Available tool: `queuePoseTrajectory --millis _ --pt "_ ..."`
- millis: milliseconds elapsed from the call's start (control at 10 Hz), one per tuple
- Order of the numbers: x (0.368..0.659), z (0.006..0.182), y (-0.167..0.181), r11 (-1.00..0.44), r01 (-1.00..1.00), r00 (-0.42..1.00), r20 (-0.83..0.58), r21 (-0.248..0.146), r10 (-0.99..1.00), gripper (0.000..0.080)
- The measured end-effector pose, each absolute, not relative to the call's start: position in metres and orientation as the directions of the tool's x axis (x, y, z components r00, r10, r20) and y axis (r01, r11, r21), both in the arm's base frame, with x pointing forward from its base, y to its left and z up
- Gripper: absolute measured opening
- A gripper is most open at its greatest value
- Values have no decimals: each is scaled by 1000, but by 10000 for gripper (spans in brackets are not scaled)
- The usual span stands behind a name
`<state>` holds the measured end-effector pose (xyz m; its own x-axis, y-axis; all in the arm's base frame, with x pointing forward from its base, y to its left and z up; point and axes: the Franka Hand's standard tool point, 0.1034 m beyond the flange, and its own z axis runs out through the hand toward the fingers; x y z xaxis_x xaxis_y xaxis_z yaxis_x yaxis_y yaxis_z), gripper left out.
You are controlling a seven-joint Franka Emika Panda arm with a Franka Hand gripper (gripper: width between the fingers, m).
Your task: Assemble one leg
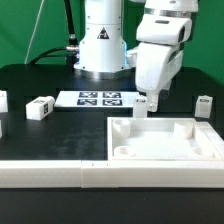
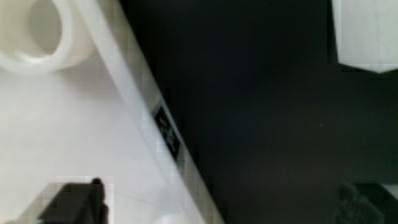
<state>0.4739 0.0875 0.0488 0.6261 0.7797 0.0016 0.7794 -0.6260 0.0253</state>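
No legible text, brand or number anywhere. Signs only: black-and-white fiducial tags on the marker board (image 1: 100, 98), a dark tag face on the leg (image 1: 41, 107), and a black triangle mark on the arm base (image 1: 103, 38). In the wrist view there's a dark patch on the white panel's edge (image 2: 166, 130), too blurred to read.

Bare bench (image 1: 62, 135) is stretching open at the exterior view's left of the tray (image 1: 165, 155); the tray's raised wall is standing just under the claw (image 1: 149, 104), and a leg (image 1: 204, 104) is sitting near its far corner.
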Motion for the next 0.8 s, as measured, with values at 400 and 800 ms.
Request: queuePoseTrajectory --millis 400,800 --pt "454 41 124 -946 322 947 17 -25 322 649" --pt "448 37 148 -998 -34 999 -9 -59 -33 649"
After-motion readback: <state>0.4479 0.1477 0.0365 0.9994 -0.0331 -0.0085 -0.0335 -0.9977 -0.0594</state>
